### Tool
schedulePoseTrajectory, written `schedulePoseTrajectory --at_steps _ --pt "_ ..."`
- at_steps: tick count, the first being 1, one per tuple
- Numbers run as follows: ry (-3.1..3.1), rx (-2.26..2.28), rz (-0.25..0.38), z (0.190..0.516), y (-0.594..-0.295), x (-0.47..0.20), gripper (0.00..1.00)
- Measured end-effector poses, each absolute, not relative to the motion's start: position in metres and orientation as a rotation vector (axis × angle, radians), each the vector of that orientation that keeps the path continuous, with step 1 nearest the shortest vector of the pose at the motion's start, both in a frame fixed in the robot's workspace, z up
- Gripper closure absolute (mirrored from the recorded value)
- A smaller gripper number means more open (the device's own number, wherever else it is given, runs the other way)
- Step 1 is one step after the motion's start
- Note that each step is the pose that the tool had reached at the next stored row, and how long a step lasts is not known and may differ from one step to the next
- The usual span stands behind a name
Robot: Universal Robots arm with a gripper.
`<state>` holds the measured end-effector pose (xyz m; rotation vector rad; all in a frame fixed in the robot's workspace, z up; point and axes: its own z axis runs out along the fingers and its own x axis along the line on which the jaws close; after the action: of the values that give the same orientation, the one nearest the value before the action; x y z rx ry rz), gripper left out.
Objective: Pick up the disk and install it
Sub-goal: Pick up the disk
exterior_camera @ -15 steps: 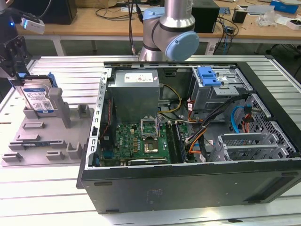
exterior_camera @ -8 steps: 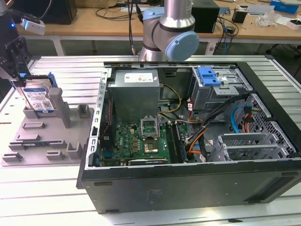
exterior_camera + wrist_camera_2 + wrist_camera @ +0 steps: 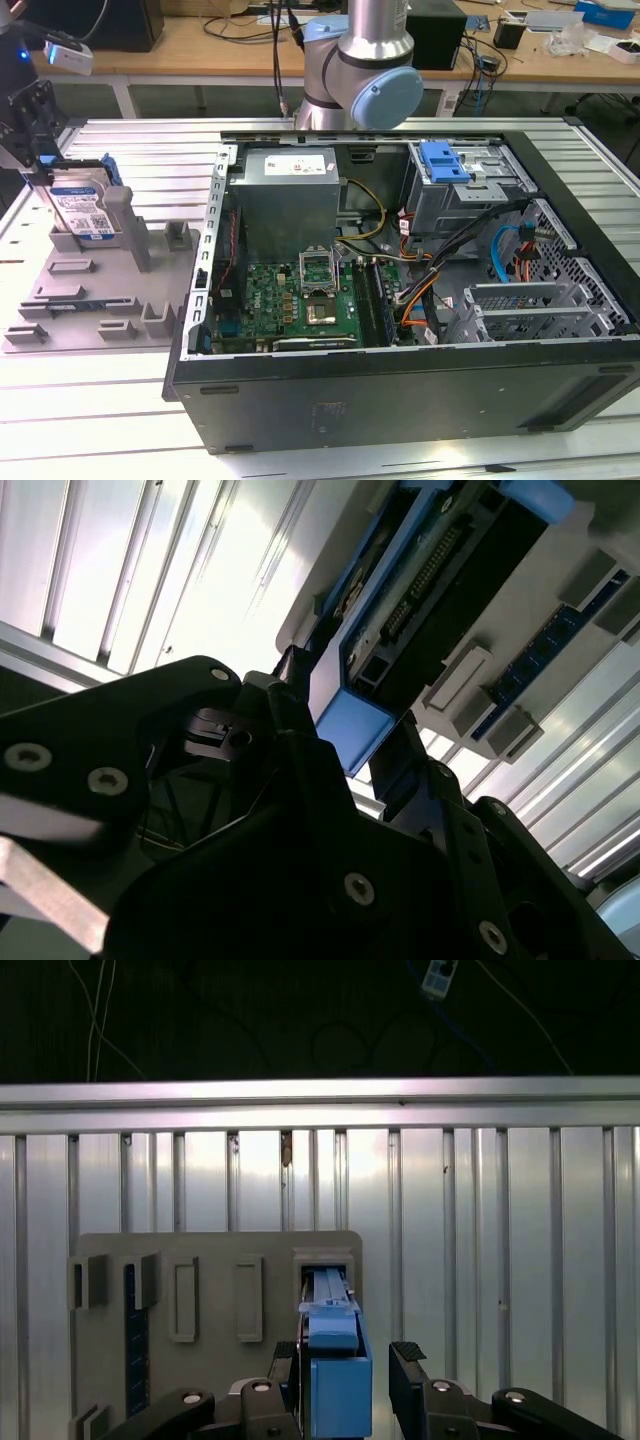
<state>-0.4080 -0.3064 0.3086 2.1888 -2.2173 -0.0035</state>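
1. Pincer (image 3: 347, 1355) of black metal: its two fingers (image 3: 407, 1355) are spread apart, one on each side of the flat silver disk (image 3: 330, 1310) in its bright blue plastic frame. In the first wrist view a thin strip of table shows between one finger and the blue frame, so the pincer is loose and is not squeezing.
2. The disk stands on its edge in a slot of the flat grey plastic tray (image 3: 90, 300). The tray lies on the ribbed silver metal table (image 3: 100, 430), at the exterior view's left. It is just beside the big open black computer case (image 3: 400, 400).
3. The disk has a white and blue label (image 3: 88, 218) on its wide side. The writing on it is too small to read.
4. The exterior view shows the label side, with the pincer coming down on the disk from above. The first wrist view shows the thin blue edge of the disk and the tray's other slots. The second wrist view shows the end of the disk, with a row of little pins (image 3: 430, 560).
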Motion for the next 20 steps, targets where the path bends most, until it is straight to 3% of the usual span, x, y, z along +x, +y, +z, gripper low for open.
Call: schedulePoseTrajectory --at_steps 20 --pt "-2.216 2.192 -0.001 0.3055 -0.3073 -0.4065 0.51"
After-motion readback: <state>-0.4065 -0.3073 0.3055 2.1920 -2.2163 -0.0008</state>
